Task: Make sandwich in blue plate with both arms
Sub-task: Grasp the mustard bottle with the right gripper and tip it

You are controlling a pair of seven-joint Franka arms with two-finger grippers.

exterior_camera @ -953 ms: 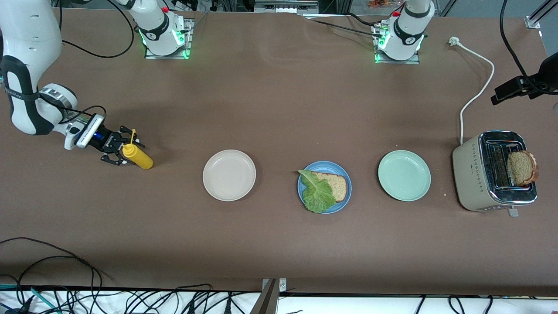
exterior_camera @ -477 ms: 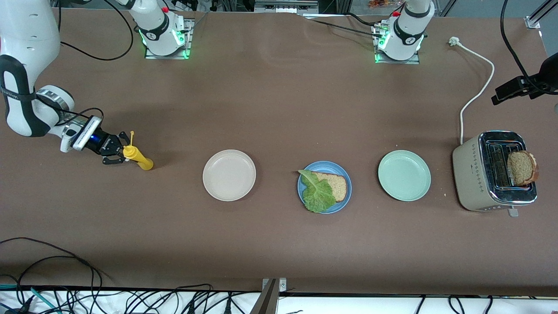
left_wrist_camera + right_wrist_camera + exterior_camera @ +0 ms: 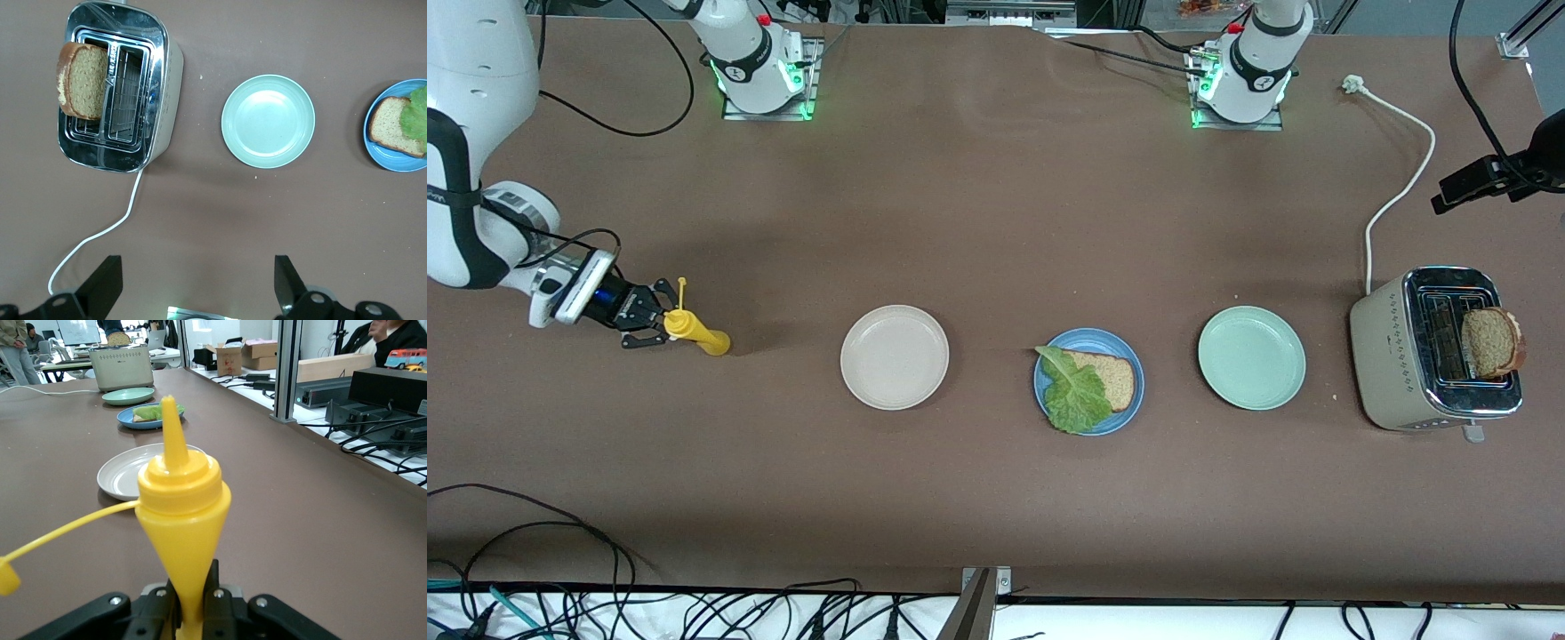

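The blue plate (image 3: 1131, 391) lies mid-table and holds one brown bread slice (image 3: 1117, 379) with a green lettuce leaf (image 3: 1075, 396) partly over it. A second bread slice (image 3: 1492, 342) sticks out of the toaster (image 3: 1403, 356). My right gripper (image 3: 660, 324) is low over the right arm's end of the table, shut on a yellow squeeze bottle (image 3: 696, 335). In the right wrist view the bottle (image 3: 181, 500) fills the middle, pinched between the fingers (image 3: 223, 603). My left gripper (image 3: 197, 263) hangs open high above the table beside the toaster (image 3: 117, 87), holding nothing.
A cream plate (image 3: 895, 357) lies between the bottle and the blue plate. A mint-green plate (image 3: 1251, 357) lies between the blue plate and the toaster. The toaster's white cord (image 3: 1400, 187) runs toward the left arm's base. Cables hang along the table's near edge.
My right gripper has shut on the yellow bottle and drawn it toward the right arm's end of the table, and the bottle looks more upright. The left gripper has stayed open.
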